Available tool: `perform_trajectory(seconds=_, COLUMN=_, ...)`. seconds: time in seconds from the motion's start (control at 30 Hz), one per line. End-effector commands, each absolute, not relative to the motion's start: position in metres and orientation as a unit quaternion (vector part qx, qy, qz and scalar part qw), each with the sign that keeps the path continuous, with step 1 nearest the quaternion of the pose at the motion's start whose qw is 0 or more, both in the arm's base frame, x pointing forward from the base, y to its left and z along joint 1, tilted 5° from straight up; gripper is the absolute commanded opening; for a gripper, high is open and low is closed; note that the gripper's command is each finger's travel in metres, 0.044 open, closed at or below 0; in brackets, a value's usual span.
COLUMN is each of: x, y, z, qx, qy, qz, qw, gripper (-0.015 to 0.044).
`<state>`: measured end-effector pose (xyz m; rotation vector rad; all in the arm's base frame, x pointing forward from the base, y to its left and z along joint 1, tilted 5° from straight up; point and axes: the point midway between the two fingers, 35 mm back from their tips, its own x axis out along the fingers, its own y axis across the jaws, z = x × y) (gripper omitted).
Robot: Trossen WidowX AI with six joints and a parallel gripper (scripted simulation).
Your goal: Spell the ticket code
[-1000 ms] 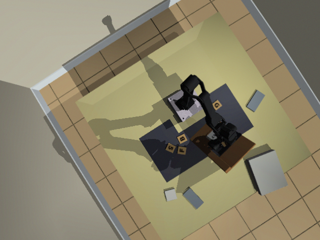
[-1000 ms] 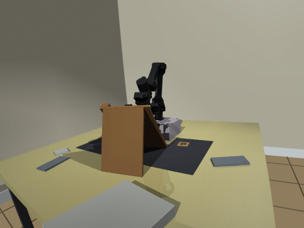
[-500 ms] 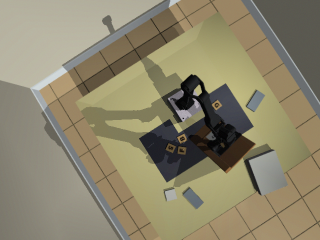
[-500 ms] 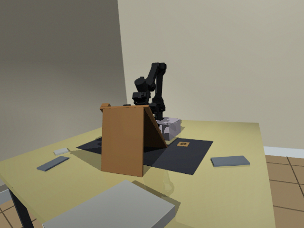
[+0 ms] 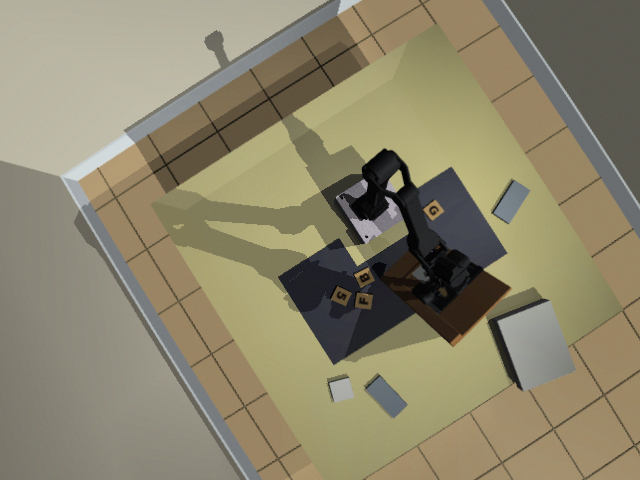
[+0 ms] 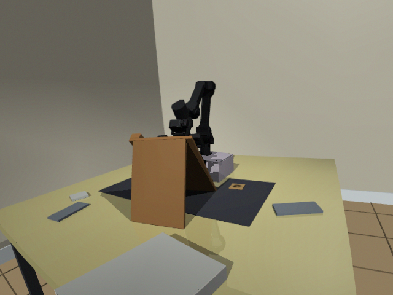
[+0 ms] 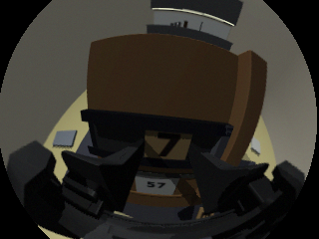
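I count five letter tiles: four loose and one in the gripper (image 5: pixel 435 295) (image 7: pixel 166 150). The jaws are closed on the 7 tile (image 7: pixel 167 144), partly spread by its width. That tile is up at the sloping wooden board (image 5: pixel 478 302) (image 6: pixel 158 182) (image 7: pixel 161 75), against the dark rail (image 7: pixel 157 119); I can't tell whether it is seated. In the wrist view, its 7 reads upright, top towards the board's upper edge. Its visible face runs longest crosswise, along the rail, though the fingers and rail cover some edges.

One ticket (image 5: pixel 421 273) (image 7: pixel 156 184), low on the board, reads "57". On the one dark mat (image 5: pixel 372 320) (image 6: pixel 234 208), the G tile (image 5: pixel 433 210) (image 6: pixel 236 186) lies to the right. Left of the board are three more: the B tile (image 5: pixel 364 277), the F tile (image 5: pixel 363 300), and one that could be S or 5 (image 5: pixel 341 295), all turned at angles.

Around them are two blue-grey slabs, one left (image 5: pixel 386 396) (image 6: pixel 69 211) and one right (image 5: pixel 511 201) (image 6: pixel 297 208), one small white block (image 5: pixel 341 389) (image 6: pixel 79 196) on the left, and one big grey box (image 5: pixel 536 343) (image 6: pixel 145 268) nearest me.
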<state>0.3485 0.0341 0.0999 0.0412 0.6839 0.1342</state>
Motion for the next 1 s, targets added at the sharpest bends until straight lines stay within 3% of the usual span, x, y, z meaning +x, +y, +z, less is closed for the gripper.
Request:
perform_trajectory(seconds=0.0, x=0.349, y=0.032, z=0.099, qx=0.019, qy=0.335, qz=0.067, qw=0.94, gripper=0.0)
perform_trajectory(seconds=0.97, x=0.351, y=0.016, z=0.097, qx=0.018, qy=0.335, qz=0.067, qw=0.94, gripper=0.0)
